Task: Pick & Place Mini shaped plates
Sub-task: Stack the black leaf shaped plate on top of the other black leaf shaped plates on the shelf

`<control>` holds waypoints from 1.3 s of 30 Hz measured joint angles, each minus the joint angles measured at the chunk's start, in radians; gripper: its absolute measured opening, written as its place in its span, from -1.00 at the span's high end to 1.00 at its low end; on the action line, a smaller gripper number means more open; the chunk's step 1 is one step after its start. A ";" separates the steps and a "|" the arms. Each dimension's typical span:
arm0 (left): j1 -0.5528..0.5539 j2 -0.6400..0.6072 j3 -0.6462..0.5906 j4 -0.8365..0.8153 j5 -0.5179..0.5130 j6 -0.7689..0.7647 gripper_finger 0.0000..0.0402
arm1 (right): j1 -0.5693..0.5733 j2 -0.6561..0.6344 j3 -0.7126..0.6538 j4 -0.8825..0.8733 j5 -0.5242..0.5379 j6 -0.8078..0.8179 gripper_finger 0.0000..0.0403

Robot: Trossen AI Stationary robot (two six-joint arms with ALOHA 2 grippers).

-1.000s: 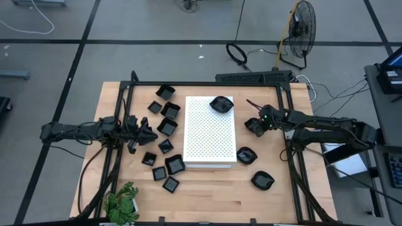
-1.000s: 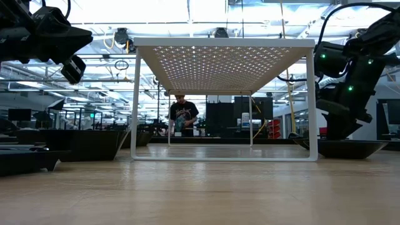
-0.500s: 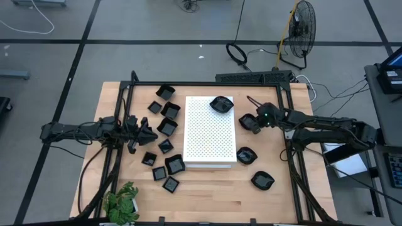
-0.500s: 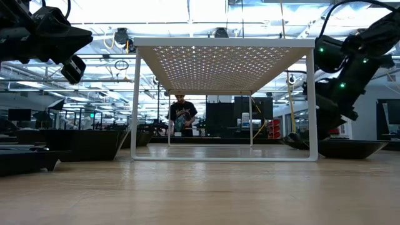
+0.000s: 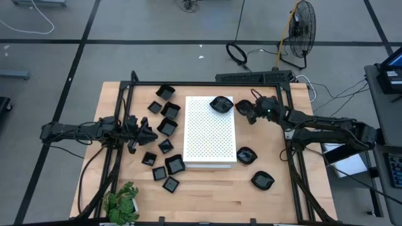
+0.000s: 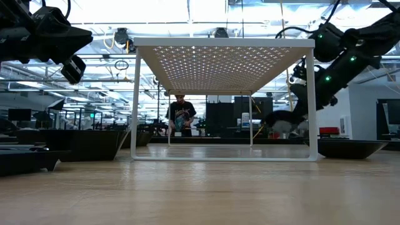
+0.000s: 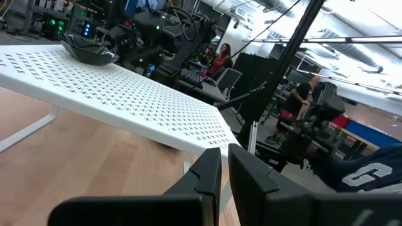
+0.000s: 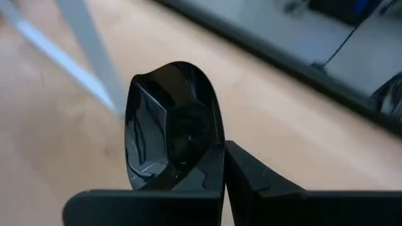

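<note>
Your right gripper point(image 5: 249, 112) is closed on a rounded mini plate point(image 8: 171, 125), right of the white board point(image 5: 210, 135). Your left gripper point(image 7: 224, 164), at frame left, is nearly closed and empty.

From my station I can read only part of a large pale letter, maybe a "G" or "C", on a dark blue garment point(image 7: 370, 176) in the left wrist view.
</note>
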 joint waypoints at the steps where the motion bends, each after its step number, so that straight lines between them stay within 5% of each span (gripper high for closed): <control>1: 0.000 0.000 0.000 0.000 0.000 0.000 0.85 | -0.010 0.000 0.000 0.031 0.000 -0.013 1.00; 11: 0.000 0.000 0.000 0.000 0.000 0.000 0.85 | -0.121 0.000 0.080 0.211 -0.026 -0.133 1.00; 28: 0.000 0.000 0.000 0.000 0.000 0.000 0.85 | -0.114 0.167 0.429 0.150 -0.657 0.001 1.00; 39: 0.000 0.000 0.000 0.000 0.000 0.000 0.85 | -0.028 0.216 0.432 0.086 -0.661 0.001 1.00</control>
